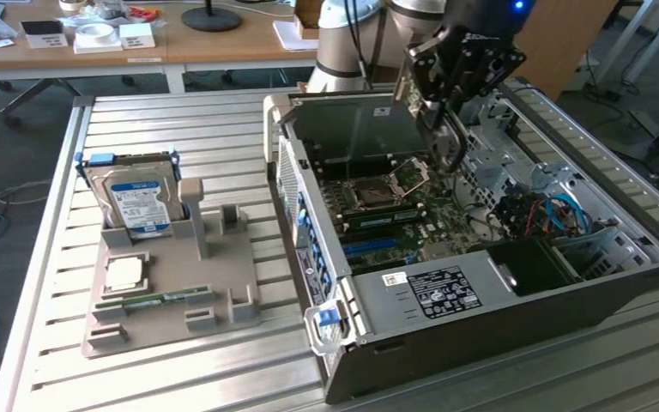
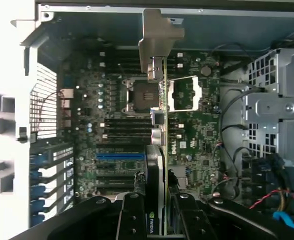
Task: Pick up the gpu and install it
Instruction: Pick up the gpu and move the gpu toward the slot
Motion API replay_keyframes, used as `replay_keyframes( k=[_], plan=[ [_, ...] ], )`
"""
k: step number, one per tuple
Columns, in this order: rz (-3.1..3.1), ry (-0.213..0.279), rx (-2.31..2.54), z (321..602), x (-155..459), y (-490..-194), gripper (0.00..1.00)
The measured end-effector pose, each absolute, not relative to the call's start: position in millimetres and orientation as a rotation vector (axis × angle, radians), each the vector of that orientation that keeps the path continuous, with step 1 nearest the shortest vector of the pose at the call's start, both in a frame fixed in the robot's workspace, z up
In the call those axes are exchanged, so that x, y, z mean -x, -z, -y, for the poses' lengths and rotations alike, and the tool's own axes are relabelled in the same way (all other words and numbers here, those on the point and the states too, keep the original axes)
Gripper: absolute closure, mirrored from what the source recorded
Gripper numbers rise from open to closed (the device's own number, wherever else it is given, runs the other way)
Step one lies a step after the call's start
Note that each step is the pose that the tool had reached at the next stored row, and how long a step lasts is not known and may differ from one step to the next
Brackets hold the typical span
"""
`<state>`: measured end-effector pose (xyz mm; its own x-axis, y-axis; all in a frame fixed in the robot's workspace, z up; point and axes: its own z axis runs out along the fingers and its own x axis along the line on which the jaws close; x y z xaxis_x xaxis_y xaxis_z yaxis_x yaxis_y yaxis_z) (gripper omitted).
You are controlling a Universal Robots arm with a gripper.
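The gripper [image 2: 158, 212] is clamped on the gpu [image 2: 155, 165] above the motherboard [image 2: 112, 125]. The card is likely light, stiff and fragile, best gripped by its edges.

One gpu [image 2: 155, 165] sits between two fingers [image 2: 132, 220]. Beneath the fingers is one open computer case [image 1: 479, 326] holding one motherboard [image 2: 112, 130] with one processor socket [image 2: 142, 95]. Well apart from the fingers, one bench [image 1: 192, 120] carries one grey holder [image 1: 158, 330], one hard drive [image 1: 141, 202], one processor chip [image 1: 123, 273] and one memory stick [image 1: 152, 300].
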<state>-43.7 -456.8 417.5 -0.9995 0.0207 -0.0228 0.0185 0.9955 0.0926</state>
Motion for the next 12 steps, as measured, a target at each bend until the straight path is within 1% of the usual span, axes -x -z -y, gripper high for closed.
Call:
replay_keyframes(
  k=[12],
  plan=[
    [-3.115,-0.15,-0.017,456.2,7.0,-417.5,0.73]
  ],
)
